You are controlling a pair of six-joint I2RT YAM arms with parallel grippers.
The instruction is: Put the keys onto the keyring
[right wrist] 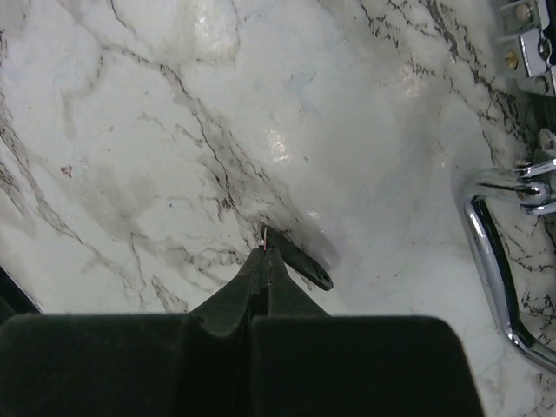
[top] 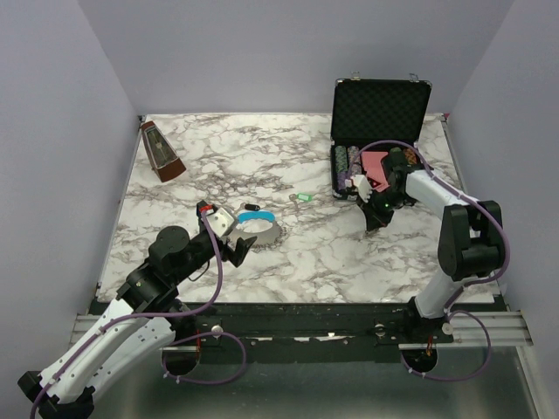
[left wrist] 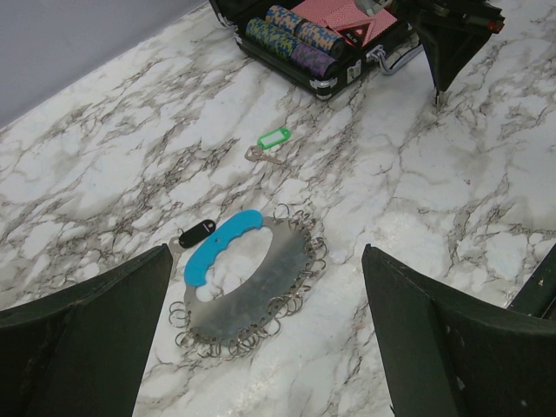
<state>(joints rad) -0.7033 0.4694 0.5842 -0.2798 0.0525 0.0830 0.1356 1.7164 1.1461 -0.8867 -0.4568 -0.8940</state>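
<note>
On the table (top: pixel 288 253), near the open case (top: pixel 381 109), I am holding my right gripper (right wrist: pixel 266 236) closed with a black key (right wrist: pixel 300 262) at its tips; I cannot tell whether it is pinched. I am holding my left gripper (left wrist: pixel 266 252) wide open just beside the keyring (left wrist: pixel 285 280), a second black key (left wrist: pixel 195 234) lying against its blue grip (left wrist: pixel 221 249), a green key (left wrist: pixel 274 139) lying toward the case.

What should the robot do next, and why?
Probably carry the black key leftward to the keyring. The right gripper seems shut on it near the case, far from the keyring, where the open left gripper hovers.
</note>
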